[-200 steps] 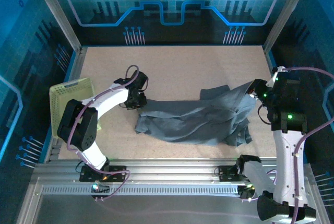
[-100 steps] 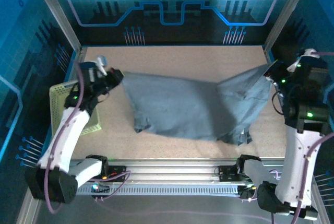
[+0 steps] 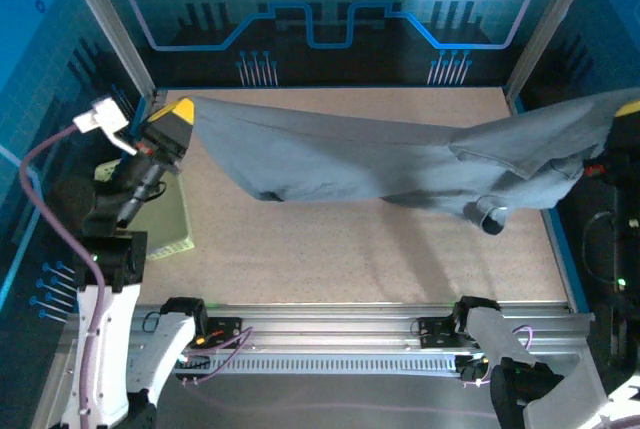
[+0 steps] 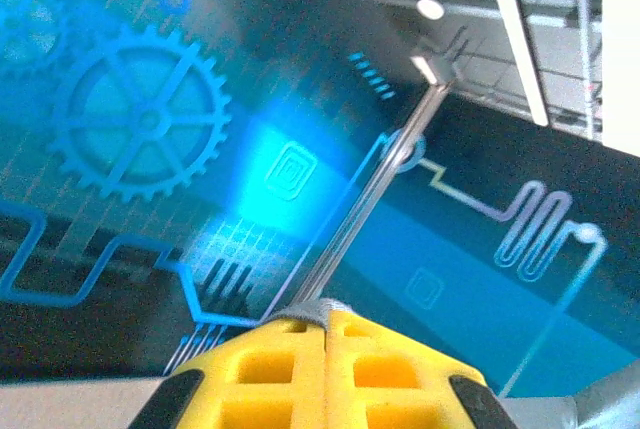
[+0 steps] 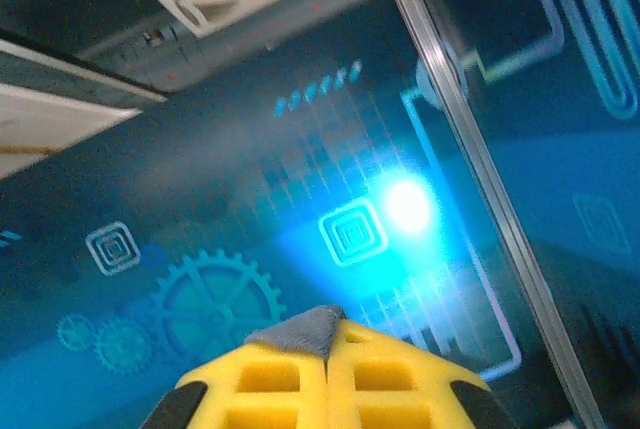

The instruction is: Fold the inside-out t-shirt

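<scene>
Slate-grey soft t-shirt (image 3: 380,164) hangs stretched between left gripper (image 3: 183,113) and right gripper (image 5: 328,329), each pinching an edge. It looks light and floppy, best held at corners.

The t-shirt (image 3: 380,164) is soft matt cloth, slate grey, zero sheen. The table (image 3: 350,259) looks like speckled beige board, matt and a bit grainy. The left gripper (image 4: 326,321) and right gripper (image 5: 330,331) are matt yellow plastic with moulded pockets. The basket (image 3: 170,234) is pale plastic mesh. The front rail (image 3: 330,321) is ribbed bare metal, and the back wall (image 3: 330,9) is pretty glossy.
</scene>
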### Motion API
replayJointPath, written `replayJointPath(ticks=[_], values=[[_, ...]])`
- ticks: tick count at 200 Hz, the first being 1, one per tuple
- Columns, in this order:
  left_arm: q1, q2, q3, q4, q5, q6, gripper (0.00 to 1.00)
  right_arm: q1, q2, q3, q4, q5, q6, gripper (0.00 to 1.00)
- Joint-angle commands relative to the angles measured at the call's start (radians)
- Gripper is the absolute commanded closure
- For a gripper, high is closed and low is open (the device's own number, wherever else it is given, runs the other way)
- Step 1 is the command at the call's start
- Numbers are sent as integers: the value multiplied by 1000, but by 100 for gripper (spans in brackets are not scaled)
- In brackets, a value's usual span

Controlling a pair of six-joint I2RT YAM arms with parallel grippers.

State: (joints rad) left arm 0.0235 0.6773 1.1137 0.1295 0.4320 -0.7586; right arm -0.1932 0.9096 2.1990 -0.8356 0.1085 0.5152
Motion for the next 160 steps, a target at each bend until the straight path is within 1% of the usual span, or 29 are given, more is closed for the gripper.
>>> replayJointPath(ticks=[1, 21, 36, 48, 60, 74, 84, 102, 113, 129, 143, 160], values=[[9, -66, 72, -12, -64, 38, 100, -15, -8, 61, 71, 11, -49, 100], [9, -73, 113, -58, -114, 56, 100, -12, 15, 98, 84, 26, -56, 100], [10, -45, 129, -76, -142, 56, 100, -11, 39, 103, 105, 30, -57, 100], [9, 17, 150, -113, -140, 70, 100, -12, 66, 86, 130, 37, -56, 100], [10, 102, 187, -198, -147, 79, 100, -11, 109, 82, 143, 49, -58, 100], [9, 211, 213, -254, -119, 96, 100, -11, 174, 84, 158, 41, -57, 100], [9, 284, 220, -292, -121, 91, 100, -12, 232, 86, 168, 4, -54, 100], [9, 388, 195, -288, -131, 89, 100, -11, 330, 71, 171, -77, -30, 100], [9, 446, 173, -278, -144, 99, 100, -9, 379, 27, 186, -119, -21, 100], [10, 537, 146, -273, -171, 95, 100, 8, 423, -90, 235, -129, -23, 100], [9, 622, 116, -238, -163, 91, 100, 26, 464, -200, 282, -135, -24, 100], [7, 739, 103, -190, -120, 76, 100, 66, 526, -316, 334, -136, -36, 100]])
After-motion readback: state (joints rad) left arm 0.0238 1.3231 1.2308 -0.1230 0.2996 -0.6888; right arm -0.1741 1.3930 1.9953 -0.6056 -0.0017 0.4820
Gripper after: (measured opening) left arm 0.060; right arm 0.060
